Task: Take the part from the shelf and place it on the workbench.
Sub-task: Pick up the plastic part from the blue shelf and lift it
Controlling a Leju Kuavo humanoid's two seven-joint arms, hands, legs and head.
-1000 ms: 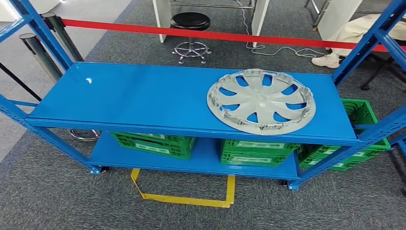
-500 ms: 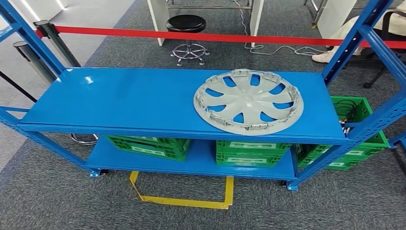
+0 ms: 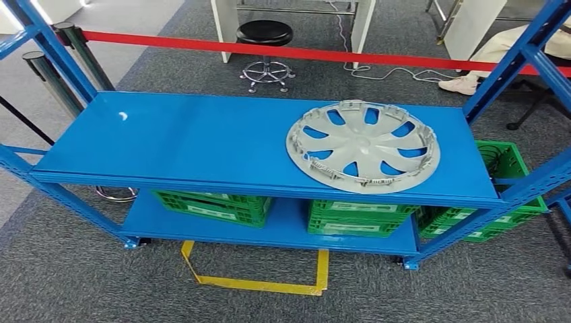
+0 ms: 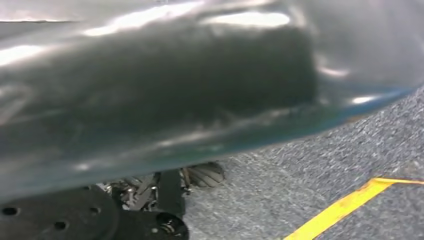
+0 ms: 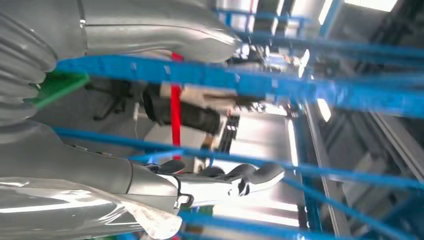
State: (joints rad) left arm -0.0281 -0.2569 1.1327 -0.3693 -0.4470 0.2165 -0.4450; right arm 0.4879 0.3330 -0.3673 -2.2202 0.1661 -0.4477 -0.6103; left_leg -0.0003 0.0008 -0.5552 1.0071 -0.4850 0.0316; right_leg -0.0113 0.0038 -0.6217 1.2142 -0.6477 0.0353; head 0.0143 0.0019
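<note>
In the head view you have the wheel cover (image 3: pixel 363 147), a grey plastic disc with curved spokes, lying flat on the top level of the blue shelf (image 3: pixel 202 145), right of centre in the frame and close to the shelf's right end. Nothing is touching it.

Under that level, green crates (image 3: pixel 212 204) sit side by side on the lower shelf board, and one more green crate (image 3: pixel 506 161) stands beyond the right post. A yellow tape outline (image 3: pixel 259 281) marks the grey carpet at the bottom centre. A red barrier tape (image 3: pixel 283 50) runs across the upper part of the frame, with a black stool (image 3: pixel 266 32) behind it at top centre, and a person's pale shoe (image 3: pixel 459 85) rests on the floor at upper right.

In the right wrist view your right hand (image 5: pixel 200 180) holds nothing, its fingers (image 5: pixel 250 177) stretched out and apart, with blue shelf bars beyond. You cannot tell how the left hand's fingers stand.
</note>
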